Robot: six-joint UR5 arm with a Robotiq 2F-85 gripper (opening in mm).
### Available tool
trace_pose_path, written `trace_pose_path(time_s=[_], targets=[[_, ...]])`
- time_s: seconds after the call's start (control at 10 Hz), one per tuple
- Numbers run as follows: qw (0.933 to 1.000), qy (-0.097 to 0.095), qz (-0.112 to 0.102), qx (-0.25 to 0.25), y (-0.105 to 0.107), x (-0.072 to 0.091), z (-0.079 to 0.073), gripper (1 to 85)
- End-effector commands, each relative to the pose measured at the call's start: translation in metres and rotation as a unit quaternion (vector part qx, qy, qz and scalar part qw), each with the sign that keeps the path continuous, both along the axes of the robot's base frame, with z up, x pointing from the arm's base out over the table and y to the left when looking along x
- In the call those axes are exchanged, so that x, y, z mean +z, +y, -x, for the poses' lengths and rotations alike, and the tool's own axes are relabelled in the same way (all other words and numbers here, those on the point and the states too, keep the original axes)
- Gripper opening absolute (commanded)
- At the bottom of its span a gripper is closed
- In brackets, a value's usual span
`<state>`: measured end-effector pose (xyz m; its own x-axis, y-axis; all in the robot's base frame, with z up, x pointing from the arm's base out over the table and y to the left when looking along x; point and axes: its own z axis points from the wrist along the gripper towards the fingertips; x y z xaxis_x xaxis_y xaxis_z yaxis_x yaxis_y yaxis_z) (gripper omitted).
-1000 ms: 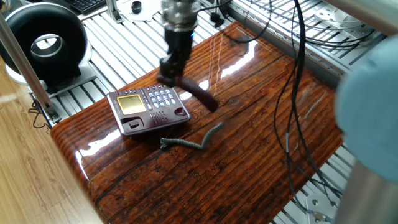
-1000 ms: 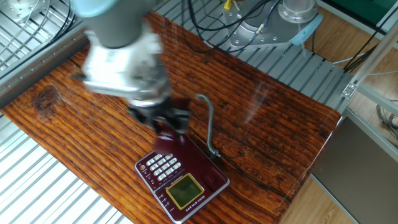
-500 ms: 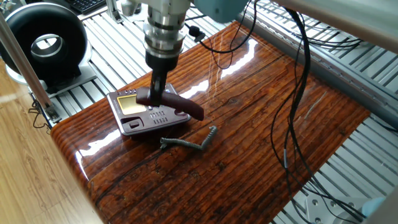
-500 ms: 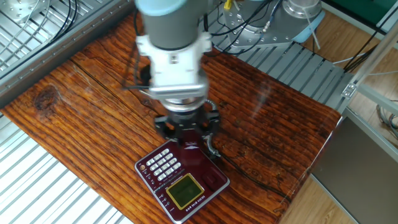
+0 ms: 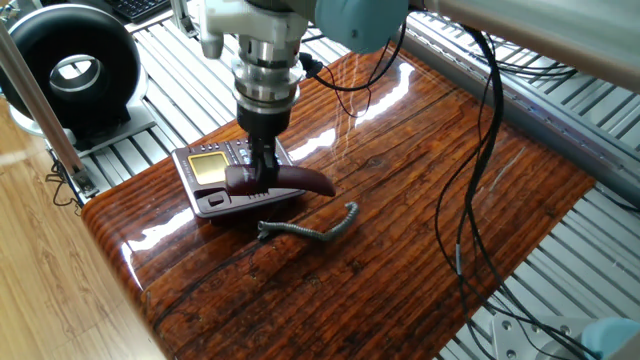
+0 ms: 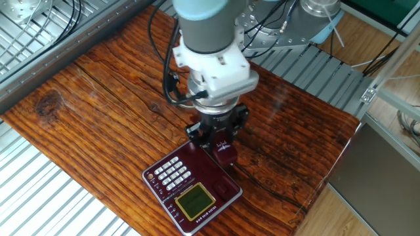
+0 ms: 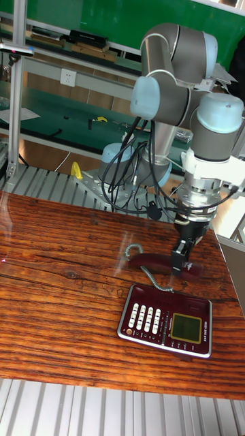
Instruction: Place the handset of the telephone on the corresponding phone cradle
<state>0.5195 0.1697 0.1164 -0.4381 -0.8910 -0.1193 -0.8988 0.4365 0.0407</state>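
Observation:
The telephone (image 5: 215, 175) (image 6: 190, 187) (image 7: 167, 320) lies flat on the wooden table, with its yellowish screen and grey keypad facing up. Its phone cradle (image 6: 223, 178) is the maroon trough along the edge facing the arm. My gripper (image 5: 262, 178) (image 6: 220, 141) (image 7: 180, 262) is shut on the middle of the handset (image 5: 295, 180) (image 6: 227, 153) (image 7: 150, 261). The dark maroon handset is held level, low over the cradle side of the base. Whether it touches the base I cannot tell. Its grey coiled cord (image 5: 305, 229) (image 7: 139, 255) trails onto the table beside the phone.
A black ring-shaped device (image 5: 70, 65) stands off the table's far left corner. Loose black cables (image 5: 470, 150) hang over the right part of the table. Metal slatted framing (image 6: 39, 190) surrounds the table. The arm's base (image 7: 122, 163) stands off the table's near right side.
My gripper has carried the handset across from above the keypad to the cradle side of the base. The coiled cord has shifted a little with it.

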Motion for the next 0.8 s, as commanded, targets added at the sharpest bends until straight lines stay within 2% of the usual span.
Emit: trace_pose_path(time_s=[0.0, 0.2, 0.3, 0.4, 0.5, 0.6, 0.7], targets=[[0.9989, 0.003, 0.027, 0.038, -0.011, -0.003, 0.008, 1.0], [0.9989, 0.005, 0.025, 0.039, -0.01, -0.003, 0.009, 1.0], [0.9984, 0.015, 0.04, 0.038, -0.018, -0.003, 0.014, 1.0], [0.9955, 0.032, 0.07, 0.056, -0.034, -0.003, 0.022, 1.0], [0.9913, 0.046, 0.087, 0.087, -0.045, -0.002, 0.03, 1.0], [0.9877, 0.053, 0.09, 0.116, -0.047, -0.002, 0.034, 1.0], [0.9826, 0.05, 0.095, 0.152, -0.05, -0.001, 0.032, 1.0]])
